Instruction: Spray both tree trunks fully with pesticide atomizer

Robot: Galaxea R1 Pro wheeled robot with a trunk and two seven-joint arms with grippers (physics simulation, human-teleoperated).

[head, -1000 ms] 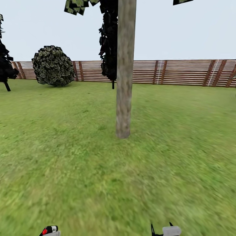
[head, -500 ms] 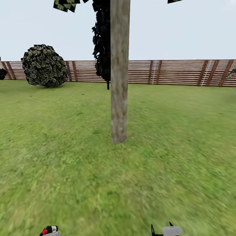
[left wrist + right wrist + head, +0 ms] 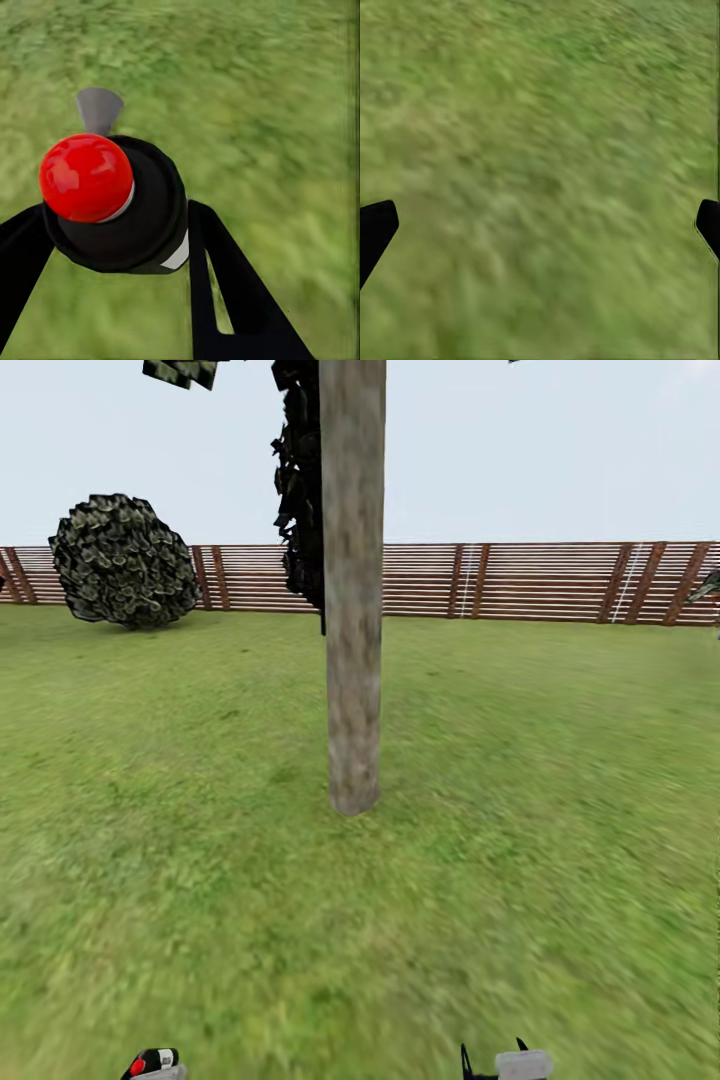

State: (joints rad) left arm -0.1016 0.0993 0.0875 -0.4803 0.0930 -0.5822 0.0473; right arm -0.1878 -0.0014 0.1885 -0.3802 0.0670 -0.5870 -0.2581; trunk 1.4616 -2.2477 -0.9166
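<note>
A tree trunk (image 3: 352, 620) of mottled grey-beige bark rises from the grass (image 3: 200, 880) straight ahead of me, its crown cut off by the top of the head view. The pesticide atomizer (image 3: 127, 206), a dark bottle with a red top and a white label, sits between the black fingers (image 3: 225, 292) of my left gripper (image 3: 112, 232), which is shut on it. Its red top also peeks in at the head view's lower edge (image 3: 140, 1065). My right gripper (image 3: 540, 225) is open over bare grass and holds nothing; its tips (image 3: 495, 1060) show at the lower edge too.
A reddish-brown slat fence (image 3: 560, 582) closes the far side of the lawn. A round dark bush (image 3: 125, 560) stands at the back left. A narrow black cypress-like tree (image 3: 300, 490) stands behind the trunk. Open grass lies on both sides of the trunk.
The whole head view has shifted: the trunk now looks nearer and a little further left, so the camera has moved toward it. Both grippers keep their places and states.
</note>
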